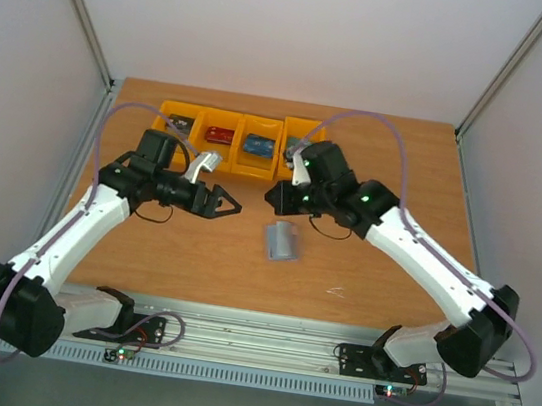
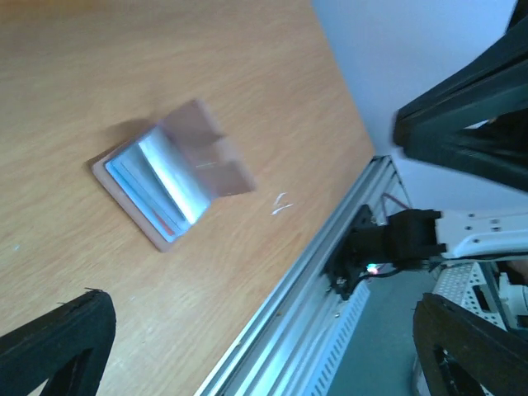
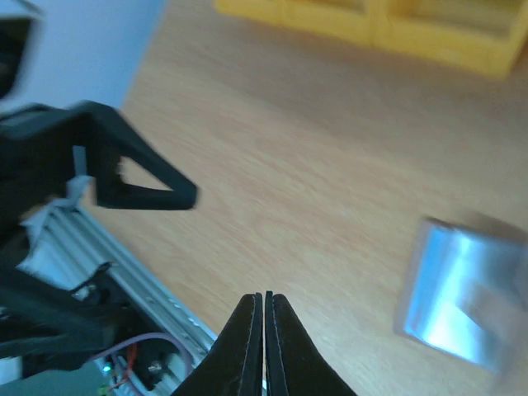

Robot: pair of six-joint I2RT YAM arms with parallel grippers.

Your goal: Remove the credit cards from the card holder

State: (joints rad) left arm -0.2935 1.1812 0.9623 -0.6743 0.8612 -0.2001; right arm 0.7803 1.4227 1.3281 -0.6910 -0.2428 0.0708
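**Both grippers off the holder, cards already out**

The wooden table (image 1: 381, 279) carries a row of orange bins (image 1: 239, 143) along its 12 o'clock edge. They hold the cards taken out of the holder.

The left gripper (image 1: 230, 204) hovers near mid-table with its jaws spread wide and nothing between them. The right gripper (image 3: 265, 299) hangs close by at 3 o'clock of it, its fingers pressed together on nothing.

The card holder (image 2: 165, 186) lies free near the table's centre, at 6 o'clock of the right gripper and 4 o'clock of the left. It is partly unfolded, with one flap raised and blurred. Empty clear sleeves (image 2: 153, 188) show as pale layered edges tucked inside it.

This looks like a late stage.
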